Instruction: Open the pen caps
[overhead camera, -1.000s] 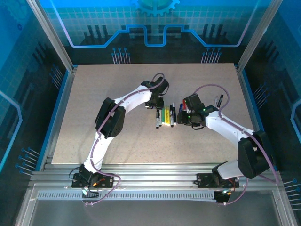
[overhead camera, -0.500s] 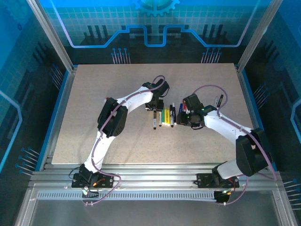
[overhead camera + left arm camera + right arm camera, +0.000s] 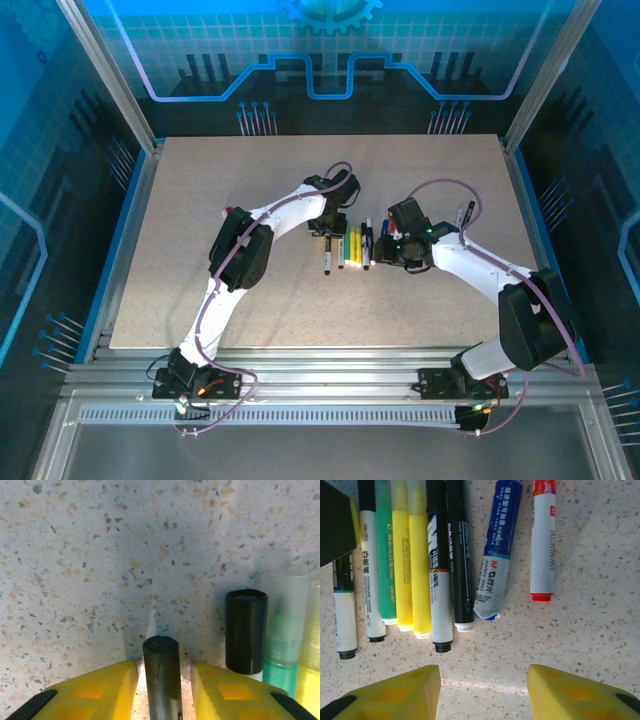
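The left gripper (image 3: 163, 667) has its yellow fingers closing in on a dark cylindrical pen (image 3: 161, 655), not yet pinching it, over the speckled stone-pattern desk (image 3: 100, 555). A black plastic cap (image 3: 245, 630) lies just beside it, next to a translucent green marker (image 3: 282, 640). The right gripper (image 3: 482, 671) has its fingers spread with nothing between them, just short of the row of slim markers (image 3: 439, 580). This row lies side by side near the desk's middle. A blue-labelled pen (image 3: 497, 555) and a red-ended white pen (image 3: 542, 545) form its right end.
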